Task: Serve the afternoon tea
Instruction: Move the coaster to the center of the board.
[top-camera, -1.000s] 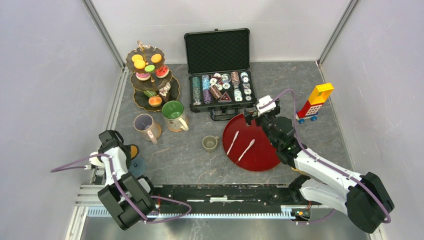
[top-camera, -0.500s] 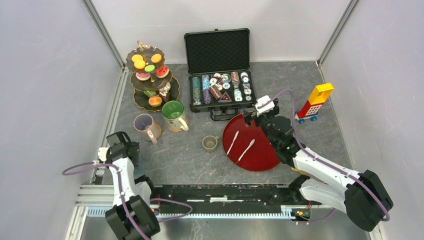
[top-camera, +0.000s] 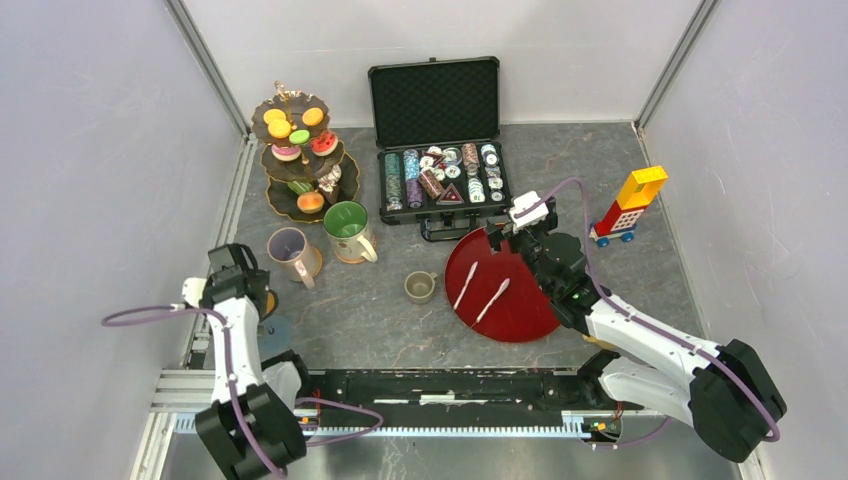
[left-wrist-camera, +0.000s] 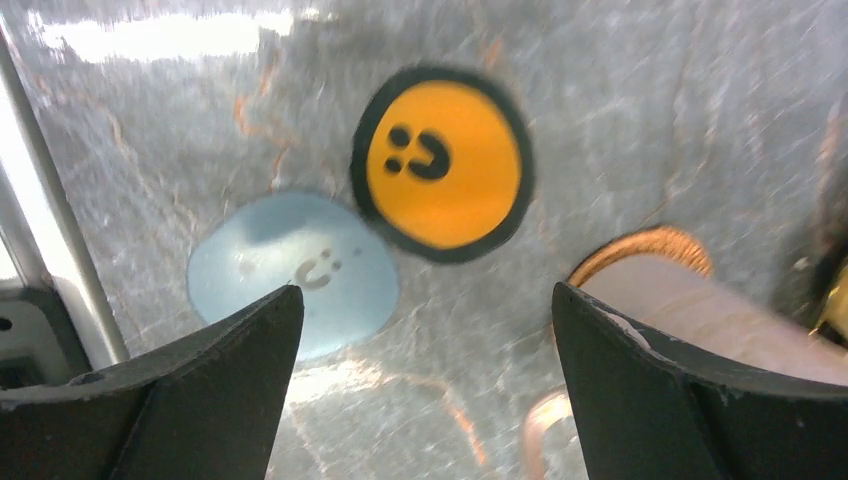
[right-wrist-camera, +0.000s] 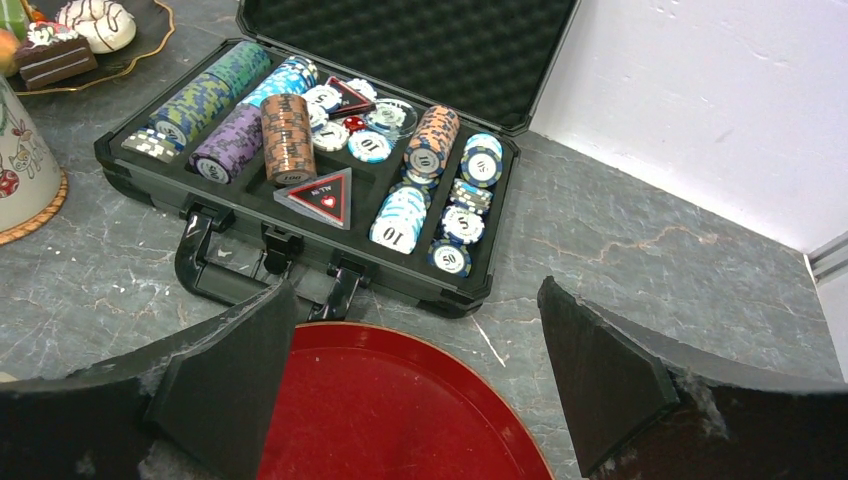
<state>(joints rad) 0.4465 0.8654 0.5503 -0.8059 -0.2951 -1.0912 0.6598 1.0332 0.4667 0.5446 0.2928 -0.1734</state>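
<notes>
The dark three-tier stand (top-camera: 297, 160) holds toy sweets at the back left; its lowest tier with a donut (right-wrist-camera: 95, 20) and a cake slice (right-wrist-camera: 55, 55) shows in the right wrist view. In front of it stand a green mug (top-camera: 347, 230) and a lilac mug (top-camera: 291, 252), with a small olive cup (top-camera: 420, 287) nearer the middle. My left gripper (top-camera: 240, 275) hangs open over the table by the lilac mug (left-wrist-camera: 690, 315), holding nothing (left-wrist-camera: 425, 290). My right gripper (top-camera: 515, 225) is open and empty above the far rim of the red plate (right-wrist-camera: 400, 420).
Under my left gripper lie an orange coaster (left-wrist-camera: 443, 165) and a pale blue coaster (left-wrist-camera: 293, 275). The red plate (top-camera: 500, 290) carries two white sticks. An open black case of poker chips (top-camera: 440, 150) sits behind it, and a red-yellow block tower (top-camera: 630, 205) stands right.
My left arm has swung about at the table's left edge, and its gripper now sits slightly farther forward, nearer the lilac mug. The right arm has stayed put.
</notes>
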